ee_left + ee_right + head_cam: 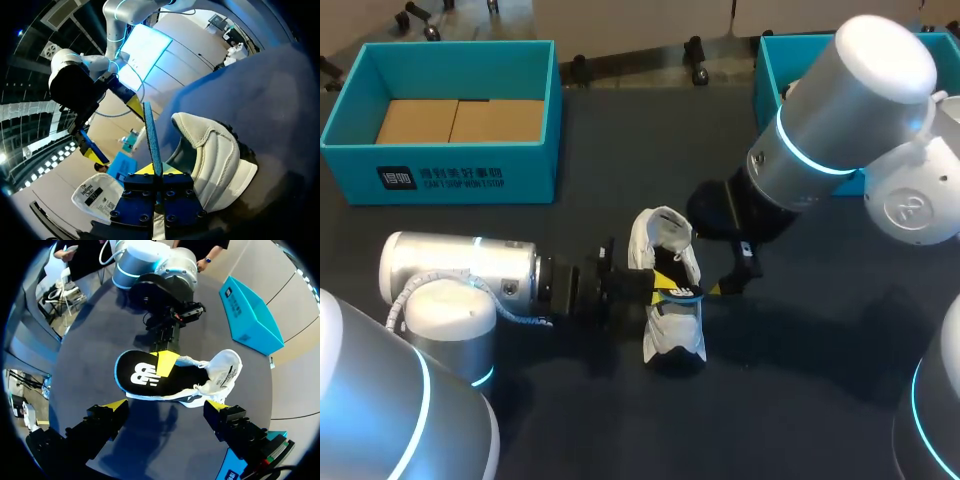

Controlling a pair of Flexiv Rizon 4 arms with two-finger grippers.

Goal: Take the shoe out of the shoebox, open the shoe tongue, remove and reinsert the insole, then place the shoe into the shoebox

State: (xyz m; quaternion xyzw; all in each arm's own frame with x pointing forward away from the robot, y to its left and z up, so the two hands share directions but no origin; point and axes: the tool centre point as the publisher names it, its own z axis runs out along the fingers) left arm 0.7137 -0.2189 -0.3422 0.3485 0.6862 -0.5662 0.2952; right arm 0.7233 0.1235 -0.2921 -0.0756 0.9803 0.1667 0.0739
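A white shoe [665, 300] lies on the dark table, its toe toward the back edge. Its black insole [141, 376] with a white logo sticks partly out of the shoe's opening. My left gripper [663, 287] comes in from the left and is shut on the insole, which shows edge-on between its fingers as a thin blue strip [152, 140]. The shoe's heel [215, 160] lies just beside those fingers. My right gripper [165, 405] hovers open over the shoe's right side [735, 275], touching nothing. The teal shoebox [440, 165] stands at the back left.
A second teal box [790, 65] stands at the back right, mostly hidden behind my right arm. Brown cardboard [460, 120] lines the bottom of the left box. Bare dark table lies in front of and to the right of the shoe.
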